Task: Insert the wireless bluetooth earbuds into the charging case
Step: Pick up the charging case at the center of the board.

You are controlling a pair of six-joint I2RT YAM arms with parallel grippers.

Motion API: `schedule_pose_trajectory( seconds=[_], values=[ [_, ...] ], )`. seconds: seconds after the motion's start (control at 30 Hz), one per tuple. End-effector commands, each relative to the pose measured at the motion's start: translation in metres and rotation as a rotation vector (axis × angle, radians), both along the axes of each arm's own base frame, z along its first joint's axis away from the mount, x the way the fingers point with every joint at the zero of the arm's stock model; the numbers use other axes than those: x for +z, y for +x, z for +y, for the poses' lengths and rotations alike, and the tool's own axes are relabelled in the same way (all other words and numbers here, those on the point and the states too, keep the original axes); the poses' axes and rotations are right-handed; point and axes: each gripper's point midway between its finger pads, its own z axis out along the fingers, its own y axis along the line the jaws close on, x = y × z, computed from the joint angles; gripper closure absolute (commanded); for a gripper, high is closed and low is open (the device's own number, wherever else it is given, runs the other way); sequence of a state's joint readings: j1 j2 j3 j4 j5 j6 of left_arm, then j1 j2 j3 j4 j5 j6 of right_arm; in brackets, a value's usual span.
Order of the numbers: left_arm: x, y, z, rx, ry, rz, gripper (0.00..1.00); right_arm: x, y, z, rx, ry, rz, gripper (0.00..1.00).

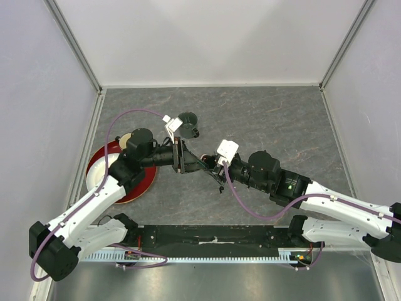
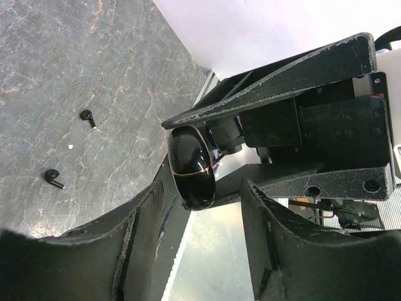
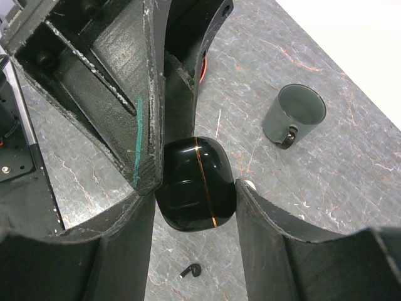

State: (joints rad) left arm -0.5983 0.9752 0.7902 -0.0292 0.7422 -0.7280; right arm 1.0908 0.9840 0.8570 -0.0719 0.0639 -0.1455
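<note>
Top view, arms: you see your left end effector (image 1: 199,163) and right end effector (image 1: 216,169) meet tip to tip over the middle of the counter (image 1: 282,119).
Top view, other things: a dark green mug (image 1: 188,123) stands upright just behind the left wrist. A red plate (image 1: 141,187) lies under the left arm.
Left wrist view, case: the black charging case (image 2: 191,166) sits clamped between the right fingers.
Left wrist view, left end effector: its jaws stand on both sides of the case's end. A gap shows at one finger, so you cannot tell if it grips.
Left wrist view, earbuds: a black earbud (image 2: 88,117) and another black earbud (image 2: 53,178) lie on the counter, apart from each other and away from the case.
Right wrist view, right end effector: it is clenched on the case, and both fingers touch it.
Right wrist view, counter: one black earbud (image 3: 192,270) lies below the case.
</note>
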Motion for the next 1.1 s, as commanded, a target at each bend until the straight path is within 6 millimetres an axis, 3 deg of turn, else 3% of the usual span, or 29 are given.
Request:
schedule_pose_trajectory(
  seconds=[0.0, 0.4, 0.77, 0.83, 0.87, 0.93, 0.97, 1.0, 1.07],
  values=[
    [0.017, -0.005, -0.006, -0.045, -0.045, -0.058, 0.43, 0.016, -0.004, 0.009, 0.017, 0.069, -0.012, 1.0],
    [0.011, -0.011, -0.017, -0.086, -0.035, -0.054, 0.55, 0.021, -0.004, 0.013, 0.022, 0.098, -0.022, 1.0],
    [0.009, -0.008, -0.02, -0.083, -0.028, -0.05, 0.54, 0.02, -0.01, 0.018, 0.052, 0.102, -0.017, 1.0],
    [0.009, -0.01, -0.02, -0.092, -0.029, -0.051, 0.62, 0.019, -0.009, 0.018, 0.044, 0.1, -0.019, 1.0],
    [0.008, -0.011, -0.02, -0.095, -0.028, -0.049, 0.72, 0.019, -0.008, 0.017, 0.037, 0.097, -0.02, 1.0],
    [0.008, -0.012, -0.02, -0.104, -0.028, -0.053, 0.81, 0.018, -0.006, 0.017, 0.028, 0.093, -0.022, 1.0],
    [0.008, -0.012, -0.02, -0.104, -0.028, -0.059, 0.9, 0.017, -0.005, 0.016, 0.024, 0.092, -0.022, 1.0],
    [0.007, -0.011, -0.02, -0.101, -0.025, -0.066, 0.97, 0.018, -0.005, 0.016, 0.018, 0.095, -0.019, 0.92],
    [0.006, -0.01, -0.02, -0.095, -0.021, -0.077, 0.98, 0.019, -0.001, 0.015, -0.014, 0.113, -0.003, 0.74]
  ],
)
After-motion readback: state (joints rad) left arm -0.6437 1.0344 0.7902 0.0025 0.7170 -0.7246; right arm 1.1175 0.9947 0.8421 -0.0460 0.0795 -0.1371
